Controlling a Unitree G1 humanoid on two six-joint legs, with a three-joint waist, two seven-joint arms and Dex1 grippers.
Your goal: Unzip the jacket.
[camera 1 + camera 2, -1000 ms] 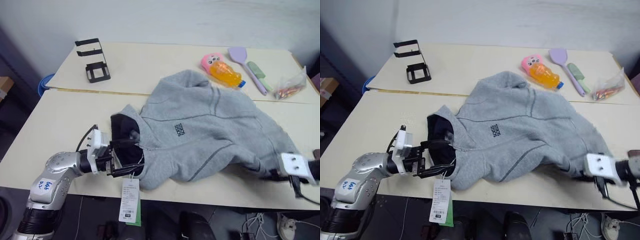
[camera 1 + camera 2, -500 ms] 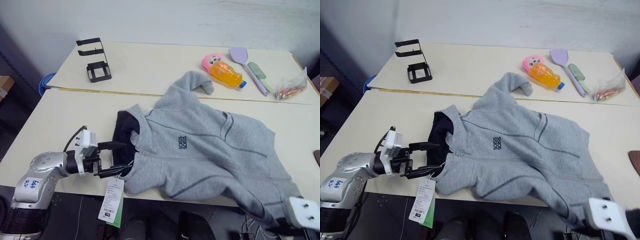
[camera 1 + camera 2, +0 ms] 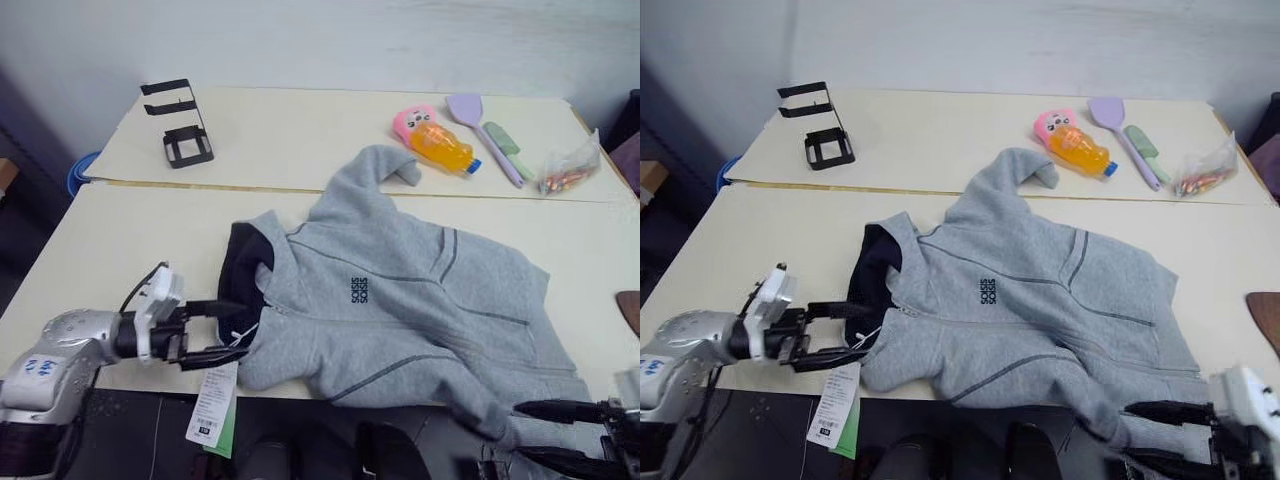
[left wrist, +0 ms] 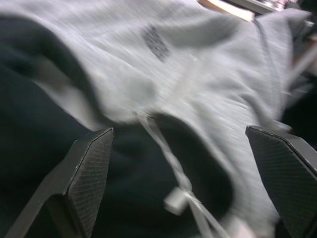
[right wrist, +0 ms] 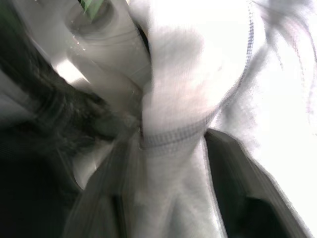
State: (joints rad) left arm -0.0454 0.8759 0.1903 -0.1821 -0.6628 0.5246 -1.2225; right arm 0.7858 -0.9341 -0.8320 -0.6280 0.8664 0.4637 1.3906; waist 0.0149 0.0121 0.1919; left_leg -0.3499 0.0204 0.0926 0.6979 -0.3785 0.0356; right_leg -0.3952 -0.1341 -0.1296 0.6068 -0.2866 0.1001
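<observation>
Sprawling grey jacket (image 3: 410, 300), navy hood lining, tag dangling

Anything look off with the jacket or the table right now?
The jacket lies crooked, and its bottom corner droops over the table's near edge by the right gripper. Its hang tag dangles off the edge too, below the open left gripper.
</observation>
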